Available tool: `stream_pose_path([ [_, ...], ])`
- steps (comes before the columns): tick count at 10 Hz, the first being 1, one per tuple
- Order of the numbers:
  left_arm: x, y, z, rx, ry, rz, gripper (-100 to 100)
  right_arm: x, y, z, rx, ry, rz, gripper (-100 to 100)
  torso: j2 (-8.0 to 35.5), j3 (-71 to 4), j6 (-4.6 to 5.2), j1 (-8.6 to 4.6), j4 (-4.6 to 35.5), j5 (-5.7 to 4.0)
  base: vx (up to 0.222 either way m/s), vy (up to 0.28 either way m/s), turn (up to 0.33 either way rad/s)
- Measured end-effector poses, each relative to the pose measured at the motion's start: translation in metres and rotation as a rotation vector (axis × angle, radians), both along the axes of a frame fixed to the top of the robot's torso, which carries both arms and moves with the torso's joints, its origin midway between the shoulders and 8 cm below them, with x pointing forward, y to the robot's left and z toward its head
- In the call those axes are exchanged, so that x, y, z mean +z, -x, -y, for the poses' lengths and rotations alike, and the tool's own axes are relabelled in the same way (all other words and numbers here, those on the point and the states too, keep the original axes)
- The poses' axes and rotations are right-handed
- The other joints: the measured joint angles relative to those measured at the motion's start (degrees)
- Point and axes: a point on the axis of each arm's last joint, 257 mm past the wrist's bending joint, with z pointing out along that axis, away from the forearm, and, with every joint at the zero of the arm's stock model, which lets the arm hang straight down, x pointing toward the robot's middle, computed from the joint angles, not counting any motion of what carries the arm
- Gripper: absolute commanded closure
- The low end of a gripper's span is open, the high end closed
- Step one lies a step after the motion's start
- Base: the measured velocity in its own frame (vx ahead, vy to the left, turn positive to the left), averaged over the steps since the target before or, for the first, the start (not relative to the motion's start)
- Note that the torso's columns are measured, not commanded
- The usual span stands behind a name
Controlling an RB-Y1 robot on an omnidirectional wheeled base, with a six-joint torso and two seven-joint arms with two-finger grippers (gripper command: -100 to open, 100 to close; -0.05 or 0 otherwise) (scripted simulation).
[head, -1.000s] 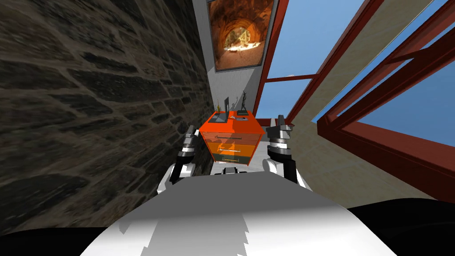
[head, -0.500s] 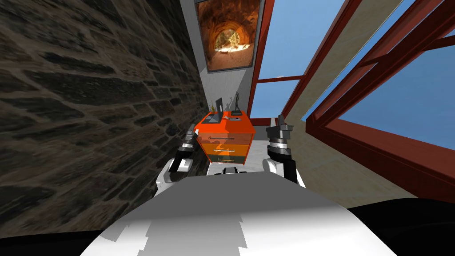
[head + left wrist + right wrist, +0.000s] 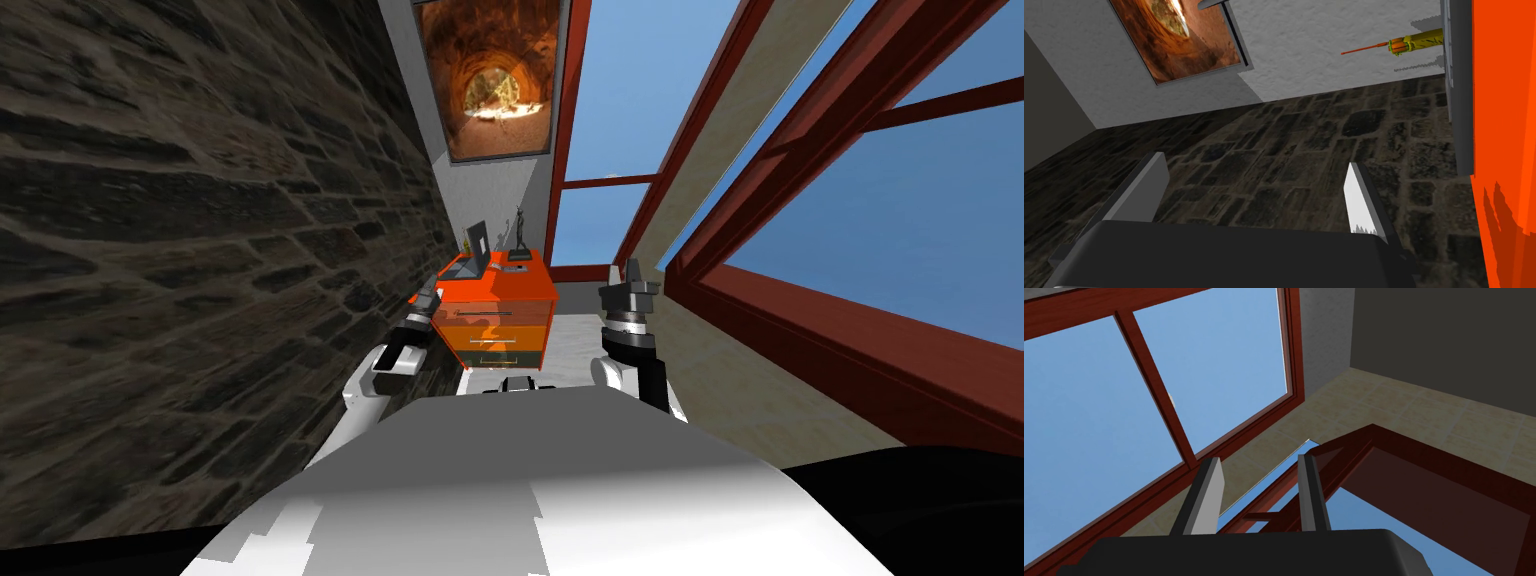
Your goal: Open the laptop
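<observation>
Atop the orange cabinet point(image 3: 497, 325) by the stone wall point(image 3: 200, 250), the laptop point(image 3: 472, 256) stands already part-open, but my view has swung to the right, so left hand point(image 3: 1256, 197) and right hand point(image 3: 1256, 495) hang released, empty, well short of it.

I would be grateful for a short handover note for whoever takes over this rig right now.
Left gripper: open, empty, low by the front left corner of the orange drawer cabinet, pointing at the stone wall.
Right gripper: open with a narrower gap, empty, raised to the cabinet's right.
Laptop: on the left of the cabinet top, beside a dark statuette. Its lid stands up from the base.
Done: neither gripper touches the laptop. The lid looks raised already, but I cannot tell how far.
Left: move closer, check the lid's angle, and push it back if needed.
</observation>
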Motion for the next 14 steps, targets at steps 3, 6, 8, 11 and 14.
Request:
stream_pose_path([
  [3, -0.005, -0.024, -0.024, 0.043, -0.04, -0.062, -100, 0.0, 0.0, 0.0, 0.0, 0.0, 0.0, 0, 0.0, 0.0, 0.0, 0.21, 0.0, 0.07, -0.001, -0.123, -0.12],
  [6, -0.003, -0.044, -0.054, 0.096, -0.079, -0.114, -100, 0.0, 0.0, 0.0, 0.0, 0.0, 0.0, 0, 0.0, 0.0, 0.0, 0.2, 0.0, 0.06, 0.011, -0.125, -0.088],
  [8, 0.003, -0.062, -0.083, 0.15, -0.109, -0.155, -100, 0.0, 0.0, 0.0, 0.0, 0.0, 0.0, 0, 0.0, 0.0, 0.0, 0.01, 0.0, 0.01, 0.005, -0.146, -0.08],
  [11, 0.003, -0.074, -0.111, 0.207, -0.13, -0.2, -100, 0.0, 0.0, 0.0, 0.0, 0.0, 0.0, 0, 0.0, 0.0, -0.02, 0.38, 0.0, 0.12, 0.009, -0.076, -0.064],
  [14, 0.013, -0.083, -0.141, 0.268, -0.147, -0.234, -100, 0.0, 0.0, 0.0, 0.0, 0.0, 0.0, 0, 0.0, 0.0, 0.0, 0.13, 0.0, 0.04, 0.007, -0.087, -0.082],
])
